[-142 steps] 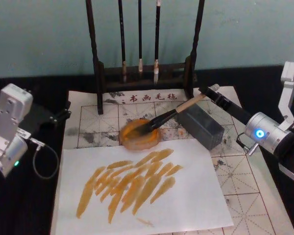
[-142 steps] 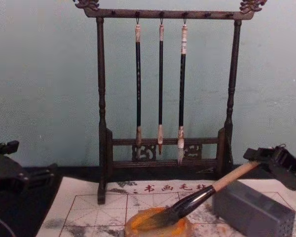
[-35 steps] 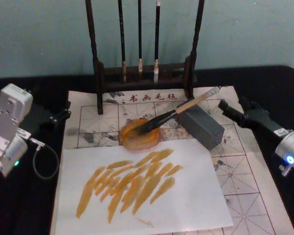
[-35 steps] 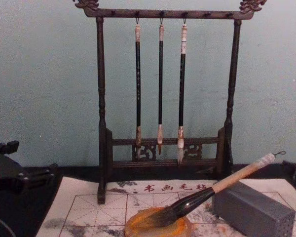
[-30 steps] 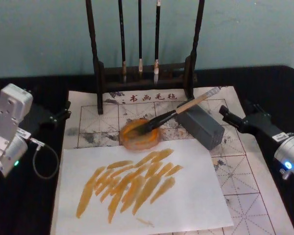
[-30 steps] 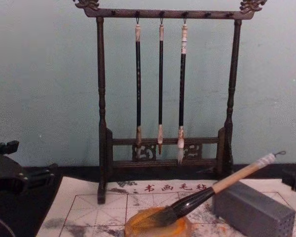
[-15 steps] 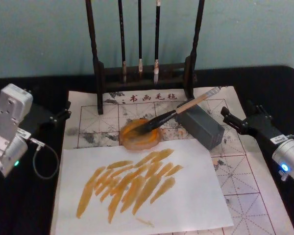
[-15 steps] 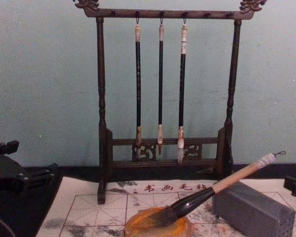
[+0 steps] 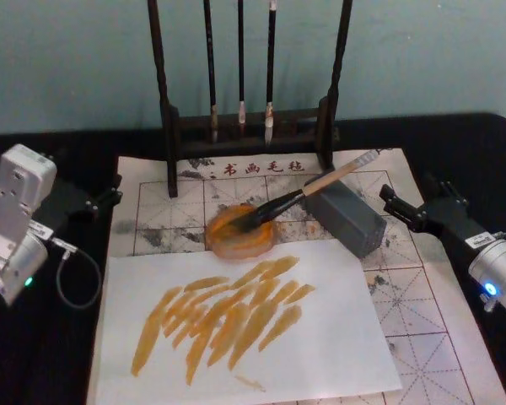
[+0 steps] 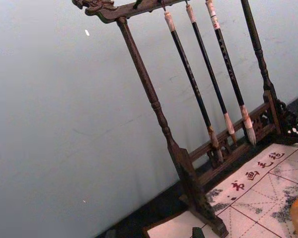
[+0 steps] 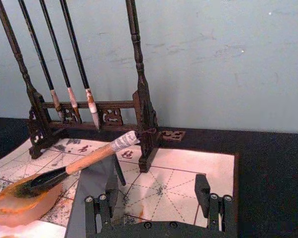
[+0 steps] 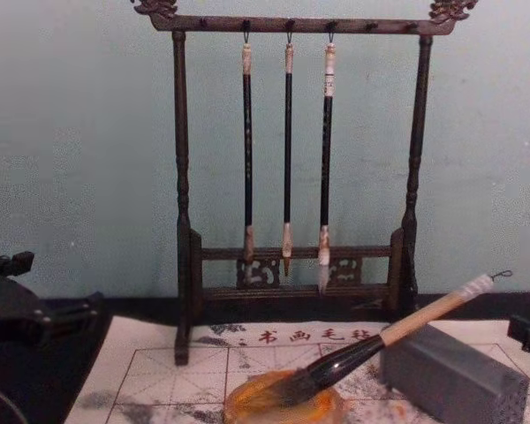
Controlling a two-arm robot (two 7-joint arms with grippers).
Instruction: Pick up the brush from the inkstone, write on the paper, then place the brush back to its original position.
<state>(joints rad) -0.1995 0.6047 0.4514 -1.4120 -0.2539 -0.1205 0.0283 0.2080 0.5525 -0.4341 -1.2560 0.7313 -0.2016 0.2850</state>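
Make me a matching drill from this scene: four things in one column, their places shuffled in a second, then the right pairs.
Things:
1. brush
2. thin brushes
3. right gripper
4. orange strokes

Places:
A. on the white sheet
B. hanging from the rack
C. bristles on the inkstone, handle on the grey block
D. open, beside the grey block

Pairs: 1-C, 2-B, 3-D, 4-A

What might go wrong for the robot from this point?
The brush merely leans on the grey block, bristles in the orange dish, so a bump from the open right gripper nearby might roll it off. Its wet tip might then smear the white sheet below.
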